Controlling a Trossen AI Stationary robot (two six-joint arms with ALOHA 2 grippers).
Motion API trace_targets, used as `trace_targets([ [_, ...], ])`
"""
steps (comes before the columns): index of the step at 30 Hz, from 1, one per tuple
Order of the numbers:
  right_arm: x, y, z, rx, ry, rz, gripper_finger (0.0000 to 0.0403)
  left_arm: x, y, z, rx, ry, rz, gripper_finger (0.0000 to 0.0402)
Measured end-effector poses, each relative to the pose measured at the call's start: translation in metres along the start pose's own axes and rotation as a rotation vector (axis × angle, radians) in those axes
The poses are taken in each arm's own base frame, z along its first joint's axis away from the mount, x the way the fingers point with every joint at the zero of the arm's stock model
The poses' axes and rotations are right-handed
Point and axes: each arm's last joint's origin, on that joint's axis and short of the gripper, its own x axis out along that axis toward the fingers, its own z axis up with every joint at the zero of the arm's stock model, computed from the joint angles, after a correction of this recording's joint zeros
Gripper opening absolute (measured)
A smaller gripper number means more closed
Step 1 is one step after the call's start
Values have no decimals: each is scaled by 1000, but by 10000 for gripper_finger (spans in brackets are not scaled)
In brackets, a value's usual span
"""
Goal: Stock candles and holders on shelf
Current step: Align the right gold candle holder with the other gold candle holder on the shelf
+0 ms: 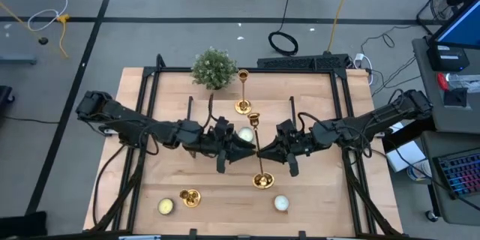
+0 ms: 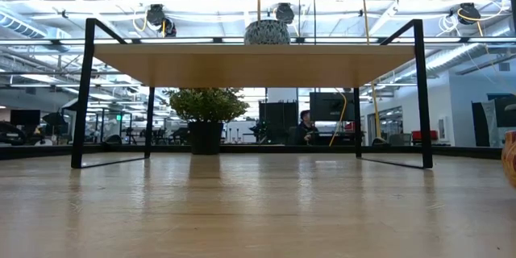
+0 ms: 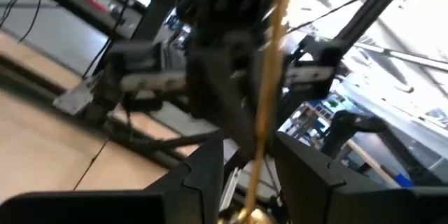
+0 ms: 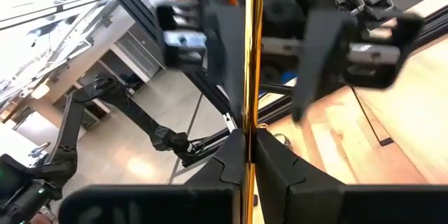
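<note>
High view: showing the shelf [image 1: 315, 97] standing mid-table, one holder [image 1: 243, 90] standing upright at its far edge beside the bushy plant [image 1: 214, 67], apparently already stocked. Meeting over the shelf's middle, the left gripper [image 1: 238, 148] and right gripper [image 1: 268, 150], both crowding a second holder [image 1: 259, 150] whose stem is running near-to-far between them, base toward the near side. Clenching tight on that gold stem, the right gripper's fingers [image 4: 231, 161], seemingly carrying the weight; standing parted either side of the same stem without pinching it, the left gripper's fingers [image 3: 203, 175], apparently having let go or readying a steadying touch. Sitting just behind the left gripper, a pale candle [image 1: 245, 133], already on the shelf. Waiting on the near tabletop [image 1: 225, 217]: a third holder [image 1: 189, 196] standing upright at near left, a yellowish candle [image 1: 166, 207] beside it, a white candle [image 1: 281, 203] at near right. Task judged roughly one-third done; next, standing the held holder upright on the board.
</note>
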Motion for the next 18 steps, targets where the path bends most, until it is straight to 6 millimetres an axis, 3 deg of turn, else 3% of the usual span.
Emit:
trace_targets([
  [9,0,-1,0,5,1,-7,10,8,-7,26,68,10,37,129],
  [18,0,-1,0,-2,-3,-13,11,8,-6,27,69,21,47,129],
])
